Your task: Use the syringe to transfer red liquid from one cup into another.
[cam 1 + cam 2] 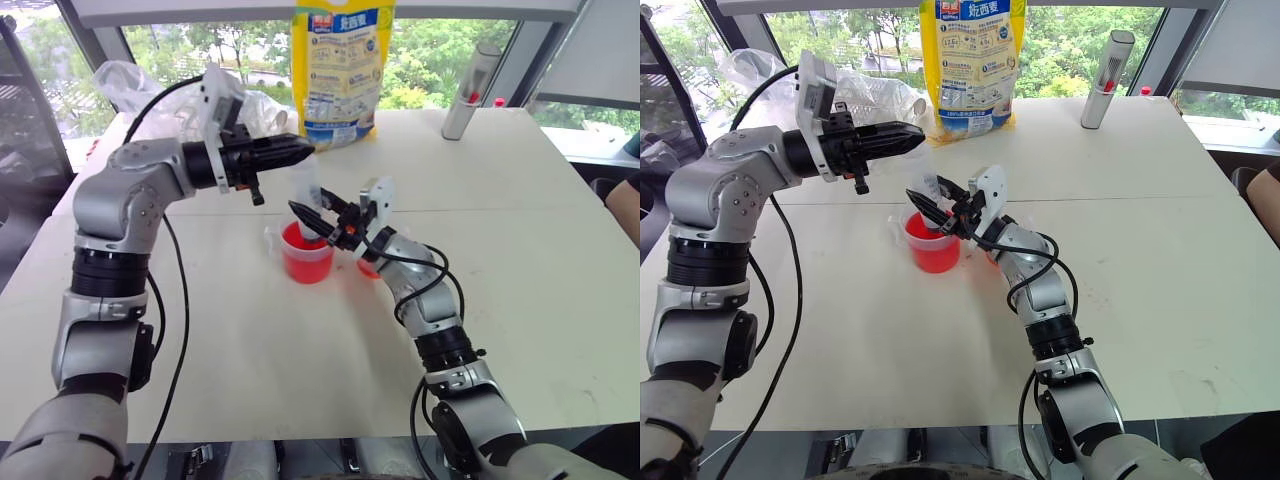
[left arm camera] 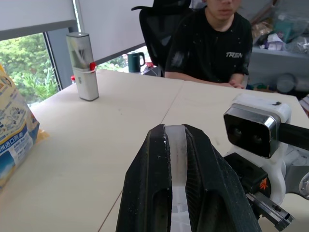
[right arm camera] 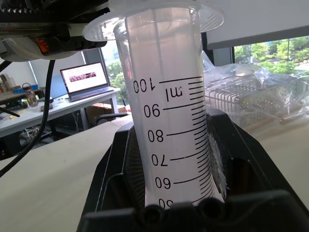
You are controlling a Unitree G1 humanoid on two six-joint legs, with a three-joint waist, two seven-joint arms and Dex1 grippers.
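Syringe (image 3: 169,140) stands upright over the larger cup (image 1: 307,255), lower end down in the red liquid (image 1: 305,262); cup sits mid-table (image 1: 560,260), and the smaller cup (image 1: 366,268) is just beside it, mostly hidden behind the right forearm. Right gripper (image 1: 312,218) has its fingers clamped on the barrel, scale marks showing between them in the right wrist view. Left gripper (image 1: 300,152) reaches in level from the robot's left, fingers (image 2: 145,183) pressed narrow on a white strip at the syringe's top, which looks like the plunger end. Likely step: draw liquid by pulling the plunger up. Risks, as judged: left grip covers only a thin piece of plastic, so a pull off the syringe's axis could slip it free or bend the rod. If the right hand gives during the pull, the barrel would ride up, the tip would leave the liquid and air would be drawn in. A sideways tug could tip the larger cup, which is well filled, and knock the smaller cup next to it. Yellow bag (image 1: 343,70) and grey cylinder (image 1: 470,92) stand well apart at the far edge, out of harm. A person (image 2: 212,43) sits at the table's right side.
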